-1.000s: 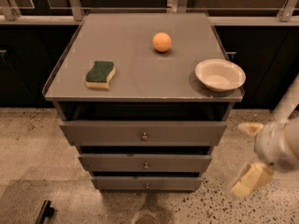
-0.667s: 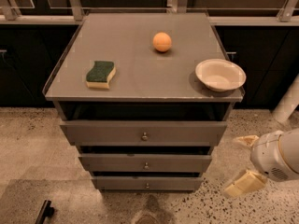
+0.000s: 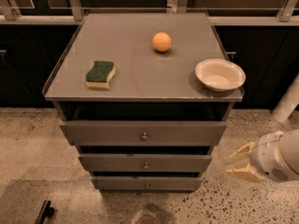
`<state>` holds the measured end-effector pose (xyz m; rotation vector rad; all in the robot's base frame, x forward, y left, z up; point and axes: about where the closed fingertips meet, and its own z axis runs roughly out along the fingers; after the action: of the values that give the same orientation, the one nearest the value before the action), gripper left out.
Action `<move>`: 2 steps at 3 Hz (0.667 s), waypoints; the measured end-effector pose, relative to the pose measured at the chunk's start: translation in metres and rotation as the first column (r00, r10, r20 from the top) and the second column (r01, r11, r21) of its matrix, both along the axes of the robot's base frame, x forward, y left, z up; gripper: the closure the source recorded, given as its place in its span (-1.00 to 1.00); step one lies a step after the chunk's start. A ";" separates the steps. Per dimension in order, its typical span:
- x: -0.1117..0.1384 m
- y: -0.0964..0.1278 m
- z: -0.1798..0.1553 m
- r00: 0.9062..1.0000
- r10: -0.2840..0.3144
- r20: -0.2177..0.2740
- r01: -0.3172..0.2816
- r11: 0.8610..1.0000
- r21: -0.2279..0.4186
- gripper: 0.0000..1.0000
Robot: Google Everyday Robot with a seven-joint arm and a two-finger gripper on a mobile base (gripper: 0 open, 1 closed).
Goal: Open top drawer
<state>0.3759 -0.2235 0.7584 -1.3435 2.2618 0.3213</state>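
The arm is cut off by the right edge; only the gripper shows, low on the right, apart from the drawers. The top drawer sits just under the counter, its front facing the camera, long axis running left to right, knob centred. The jaws are partly open, holding nothing.

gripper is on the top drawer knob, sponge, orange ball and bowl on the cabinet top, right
No: the gripper hangs open low to the right of the cabinet, apart from the top drawer and its knob, per the camera view. Sponge, orange ball and bowl are on top.
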 end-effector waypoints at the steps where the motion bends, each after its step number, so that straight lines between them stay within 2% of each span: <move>1: 0.000 0.004 -0.009 0.999 -0.038 0.014 0.038 0.999 0.013 0.79; 2: 0.005 0.011 -0.021 0.989 -0.116 0.090 0.108 0.990 0.091 1.00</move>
<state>0.3812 -0.2124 0.7378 -1.1593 2.2081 0.3052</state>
